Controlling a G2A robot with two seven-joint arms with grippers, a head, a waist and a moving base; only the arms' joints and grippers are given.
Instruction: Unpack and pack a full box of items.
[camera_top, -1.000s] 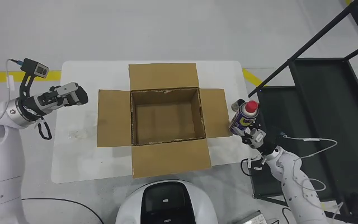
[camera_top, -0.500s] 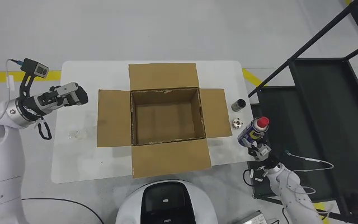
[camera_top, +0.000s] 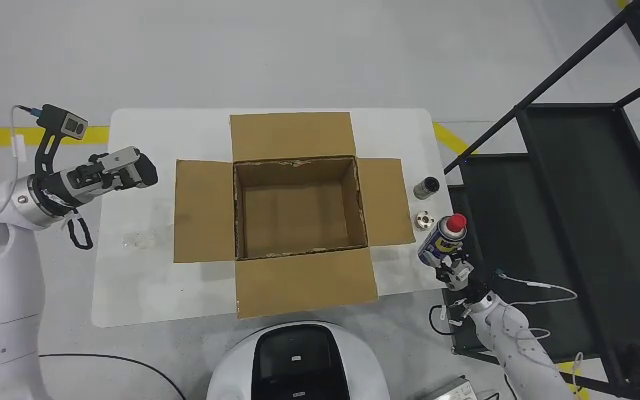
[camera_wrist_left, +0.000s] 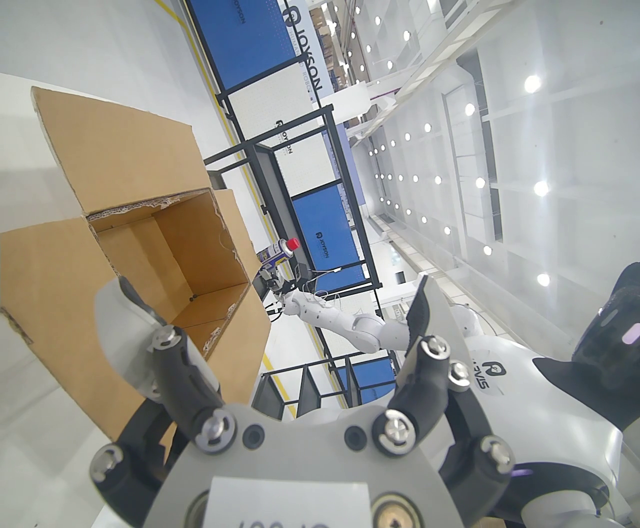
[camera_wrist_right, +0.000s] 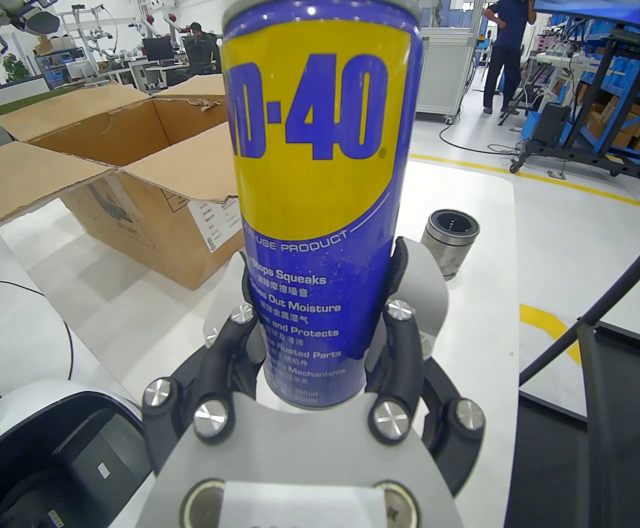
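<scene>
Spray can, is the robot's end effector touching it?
Touching. In the right wrist view, the right end effector has its fingers pressed against both sides of the spray can, which sits between them.

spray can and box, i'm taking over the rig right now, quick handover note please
Right tool: shut on the spray can, held upright at the table's right edge.
Left tool: open, holding nothing, above the table left of the box.
Box: flaps open, bare floor in the top view.
On the table right of the box: a metal cylinder and a small round metal part.
Done: unpacking, it seems. Left: likely setting the can down on the table near both parts.
</scene>
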